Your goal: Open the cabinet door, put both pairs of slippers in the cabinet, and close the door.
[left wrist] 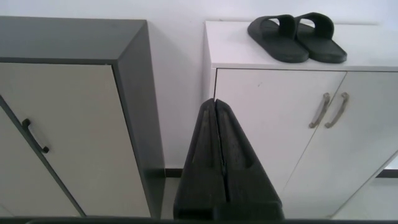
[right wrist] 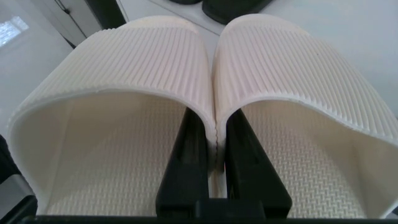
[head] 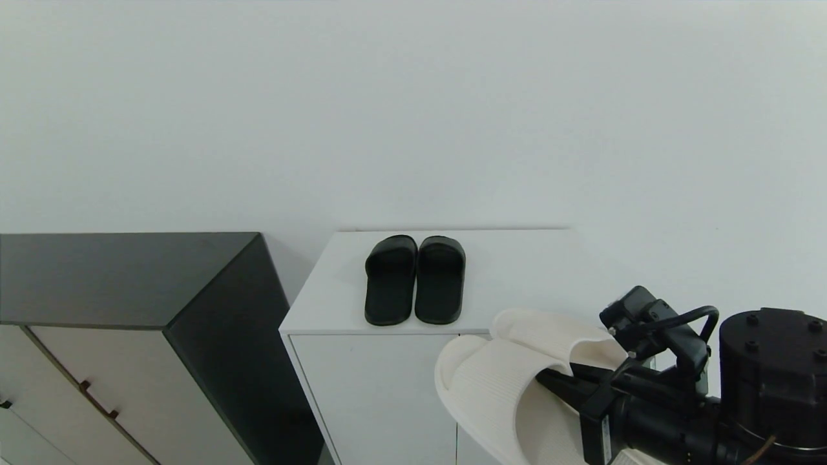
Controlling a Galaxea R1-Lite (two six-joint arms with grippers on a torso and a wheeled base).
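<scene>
Right gripper (right wrist: pixel 214 134) pinches the white slippers (head: pixel 510 381), lower right. Closed, empty left gripper (left wrist: pixel 216 112) faces the cabinet (head: pixel 375 387), centre, its doors seemingly shut

Two black rubber slide slippers (head: pixel 391 278), two cream ribbed slippers (head: pixel 497 387), one white two-door cabinet (head: pixel 523 271) and one dark-topped beige-fronted cabinet (head: pixel 116 278) are counted.

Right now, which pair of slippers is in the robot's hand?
The white ribbed pair, pinched together by the right hand; the black pair lies untouched on top of the white cabinet.
</scene>
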